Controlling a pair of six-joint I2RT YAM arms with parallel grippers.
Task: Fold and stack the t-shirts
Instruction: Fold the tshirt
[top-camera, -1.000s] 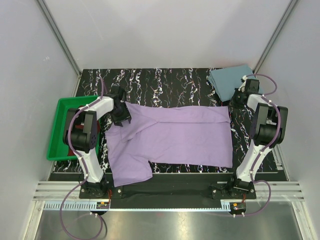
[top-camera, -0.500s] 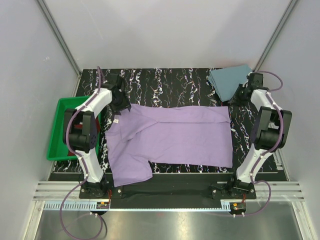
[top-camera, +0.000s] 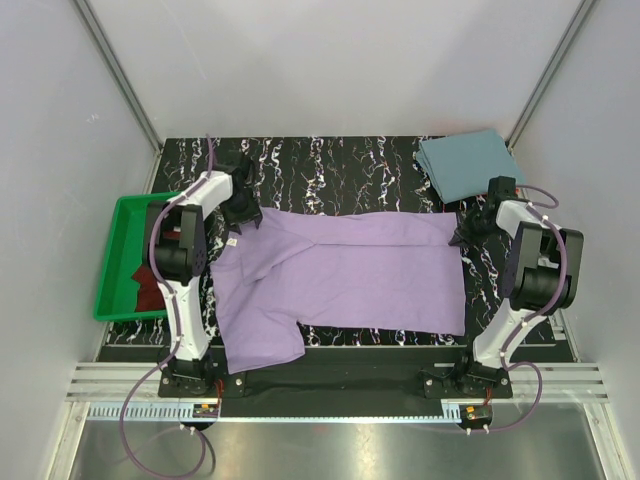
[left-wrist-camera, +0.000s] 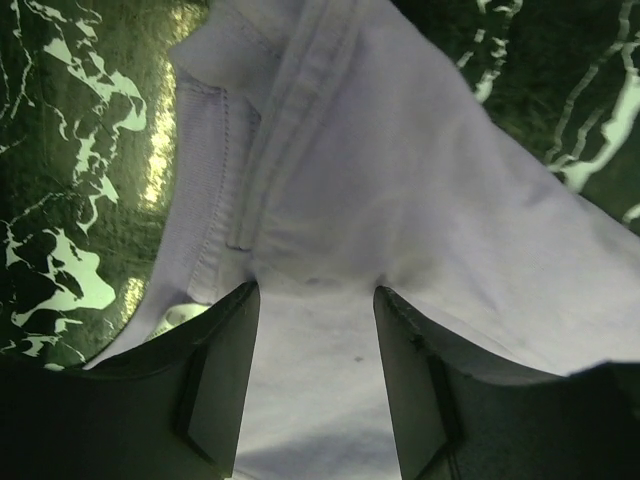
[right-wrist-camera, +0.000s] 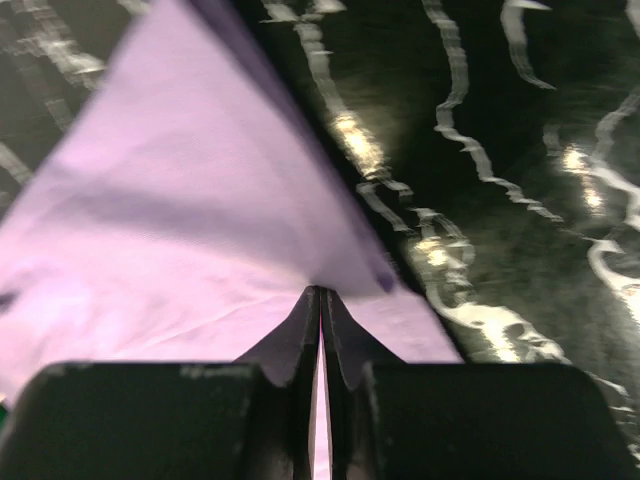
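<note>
Over the last second the right gripper (top-camera: 465, 232) has come away from the teal t-shirt (top-camera: 465, 165) and dropped to the far right corner of the lavender t-shirt (top-camera: 350, 275). The left arm has swung its elbow aside, so a maroon t-shirt (top-camera: 145, 285) now shows in the green tray (top-camera: 115, 255).

From above, the lavender t-shirt lies spread across the middle of the black marbled table (top-camera: 340, 165), with its neck end to the left and one sleeve hanging toward the near edge. The teal t-shirt sits folded in the far right corner, almost touching it. The maroon one is crumpled in the tray at the left edge. The left gripper (top-camera: 243, 215) stands over the far left corner of the lavender cloth, at the collar.

On the left wrist camera, the two fingers (left-wrist-camera: 225, 380) stand wide apart and press down on the lavender cloth just below the collar seam. The fabric puckers slightly between them and is not pinched.

On the right wrist camera, the fingers (right-wrist-camera: 300, 330) are closed tight together on the shirt's corner. The cloth lies flat under their tips, and a sliver of purple shows in the slit between them.
</note>
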